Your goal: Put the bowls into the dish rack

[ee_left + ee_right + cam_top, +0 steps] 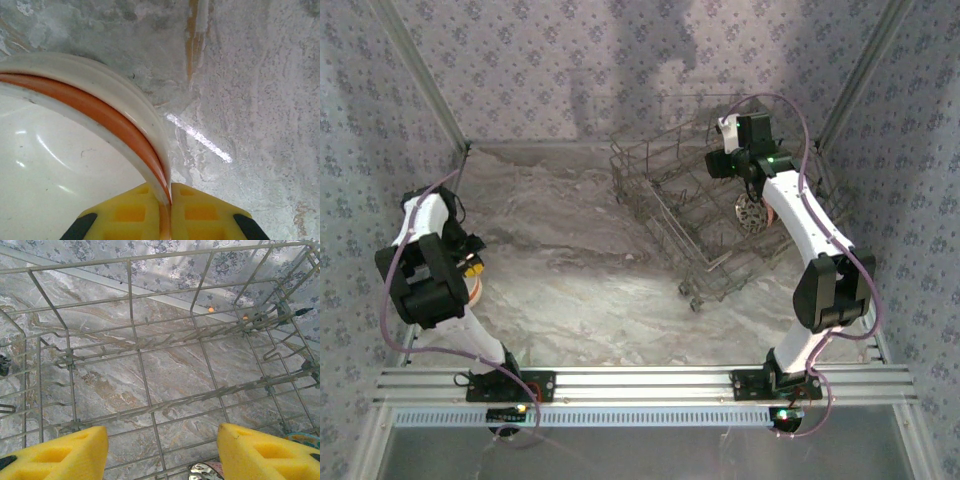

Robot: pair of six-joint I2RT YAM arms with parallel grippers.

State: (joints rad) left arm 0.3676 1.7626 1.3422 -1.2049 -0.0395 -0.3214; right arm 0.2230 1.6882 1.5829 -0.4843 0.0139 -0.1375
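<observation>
The left gripper point(169, 194) had its yellow jaws pinched tight on the rim of the nested bowls point(75, 165) near the left edge of the table point(250, 100), clamping the lip from inside and outside. The rim showed a white band, an orange one and another pale band. That looked like two or three bowls stacked together, though the close view left the count uncertain.

The bowls were smooth, glossy and round, probably hard plastic or glazed ware. They seemed light and stiff but slick, so a pinch on the thin lip could slip or lift only part of the stack. A deeper bite across the wall seemed the safer hold.

Toward the far right corner stood the dish rack point(665, 195), a grey wire basket with upright tines, set askew on the marbled surface. The right gripper point(163, 435) hung over its floor with jaws well apart and nothing between them. A patterned bowl point(750, 213) sat in the rack just beside that arm.
</observation>
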